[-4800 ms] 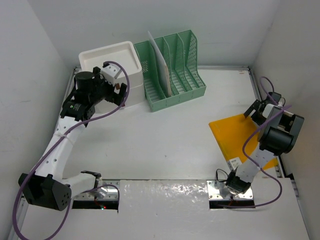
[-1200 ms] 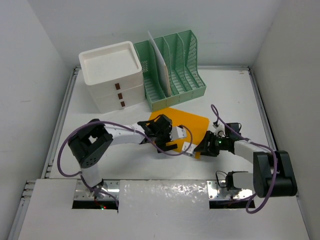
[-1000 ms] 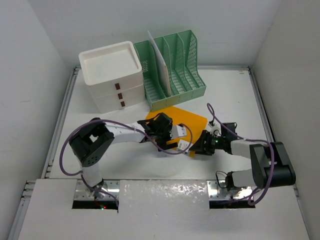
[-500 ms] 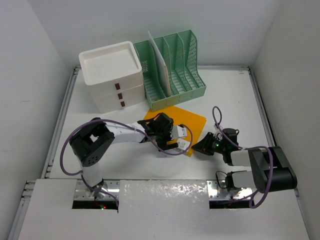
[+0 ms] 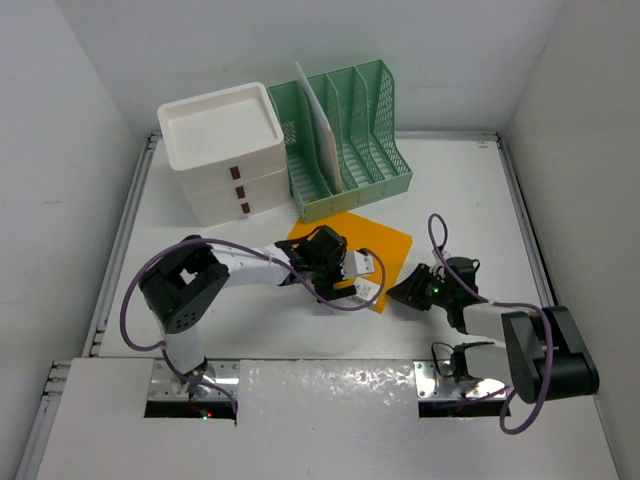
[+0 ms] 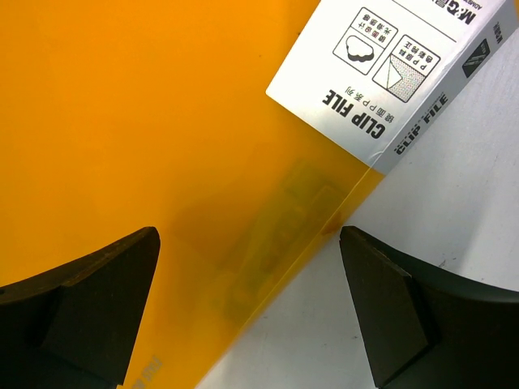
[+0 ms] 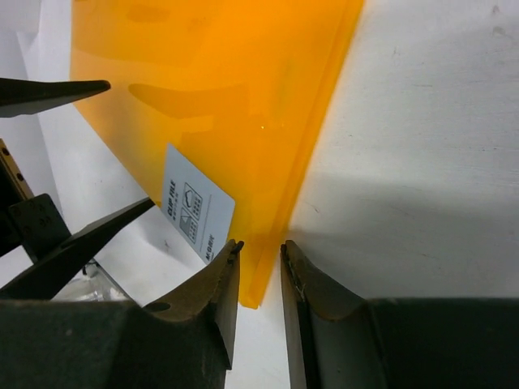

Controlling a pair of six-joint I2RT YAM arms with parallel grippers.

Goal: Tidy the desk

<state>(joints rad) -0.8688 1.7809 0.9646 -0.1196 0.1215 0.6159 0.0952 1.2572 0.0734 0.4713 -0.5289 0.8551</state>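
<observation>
Desk (image 5: 470,200) takes up most of the view: white, thin rails at the edges. Far-left on it is a white 3-drawer box (image 5: 215,135). Just R of that, touching or nearly so, is a green file rack (image 5: 372,180) w/ a pale sheet (image 5: 318,120) standing in its leftmost slot.

Orange folder (image 5: 385,238) lies flat mid-desk, just near of the rack's front. It's turned diagonal, so one corner points back toward the arm bases. White label (image 6: 389,65) reading CLIP FILE sits at that near corner.

Both arms reach in low over it. L gripper (image 6: 249,235) hangs over the folder's near edge by the label, jaws spread wide w/ only the folder's edge below, so it's holding nothing. R gripper (image 7: 259,247) comes at the same corner from the right, low to the desk. Its jaws are drawn in to a narrow slit, w/ the folder's corner edge showing in that slit. Pinching it or just lined up w/ it: can't tell from these views.

Key relation: the folder lies just left of the R gripper, and its right-hand edge runs away from the fingertips toward the rack. Any lift would prob. hinge off this near corner. R is at edge level; L also has an edge to bite.

Likely step: get the corner up so the folder can go upright into a rack slot. Looks early in the task. Risk: the thin sheet slides flat instead of lifting.
</observation>
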